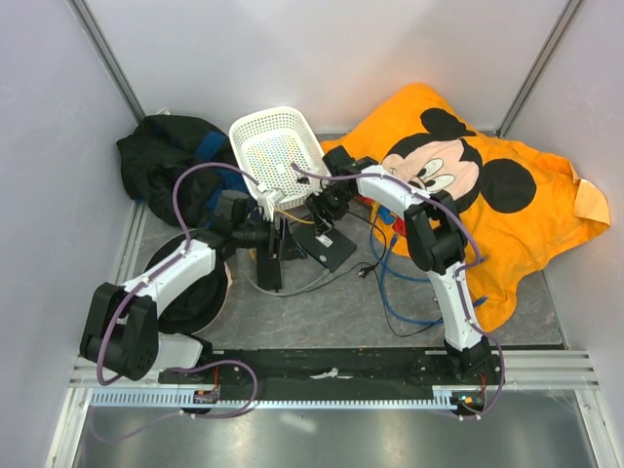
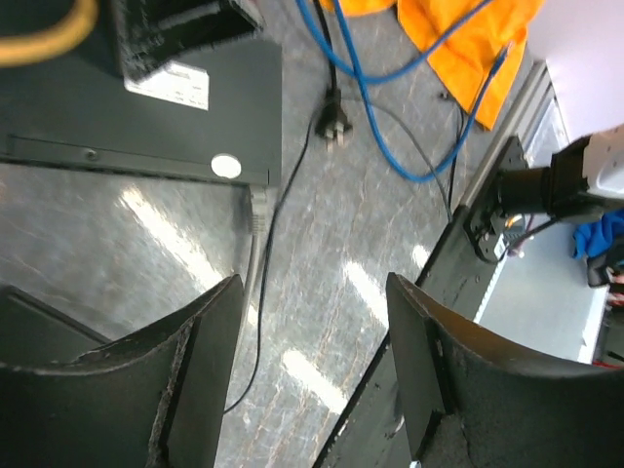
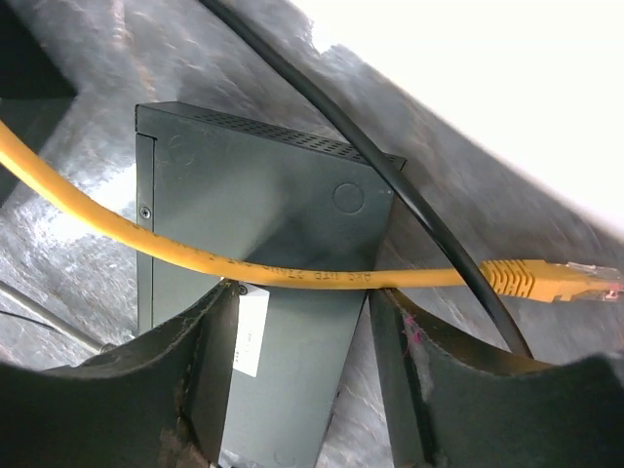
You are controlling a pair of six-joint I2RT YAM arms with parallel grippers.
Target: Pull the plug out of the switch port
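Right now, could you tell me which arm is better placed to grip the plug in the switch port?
Probably left. The open left gripper faces the grey plug at the edge of the switch; the right gripper sits over its top, beside a loose yellow plug.

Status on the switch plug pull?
Left gripper open, empty; right gripper open over the switch. Yellow plug out, yellow cable draped across it. Grey plug looks still seated in its edge. Black cable crosses alongside.
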